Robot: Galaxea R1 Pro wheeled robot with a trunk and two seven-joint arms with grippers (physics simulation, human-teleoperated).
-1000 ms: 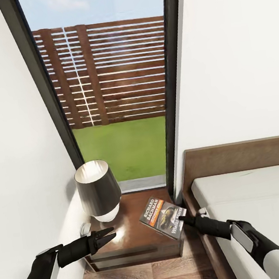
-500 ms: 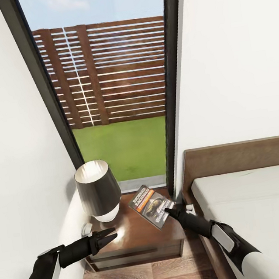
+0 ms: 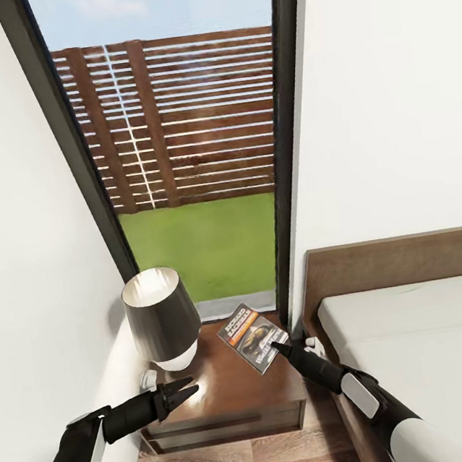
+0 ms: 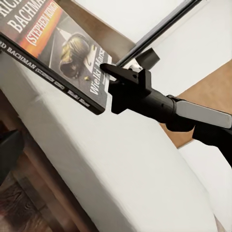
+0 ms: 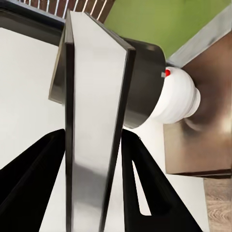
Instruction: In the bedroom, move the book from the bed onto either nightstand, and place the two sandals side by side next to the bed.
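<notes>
The book [image 3: 248, 335], dark with an orange band, hangs tilted over the back right part of the nightstand [image 3: 221, 391]. My right gripper [image 3: 278, 346] is shut on its near edge. The right wrist view has the book [image 5: 92, 96] edge-on between the two black fingers [image 5: 29, 183]. From the left wrist view the book [image 4: 53, 43] and the right gripper [image 4: 113, 79] pinching it are plain. My left gripper [image 3: 184, 393] hovers open by the nightstand's front left, holding nothing. The bed [image 3: 422, 352] lies to the right. The sandals are out of view.
A lamp [image 3: 160, 314] with a dark shade and white base stands on the nightstand's left half, close to the book's path. A tall dark-framed window [image 3: 185, 157] is behind. White walls close in on both sides; the wooden headboard [image 3: 402, 259] borders the nightstand.
My right gripper has carried the book up and back-left, from the nightstand's front right corner to over its rear. The left arm has hardly moved.
</notes>
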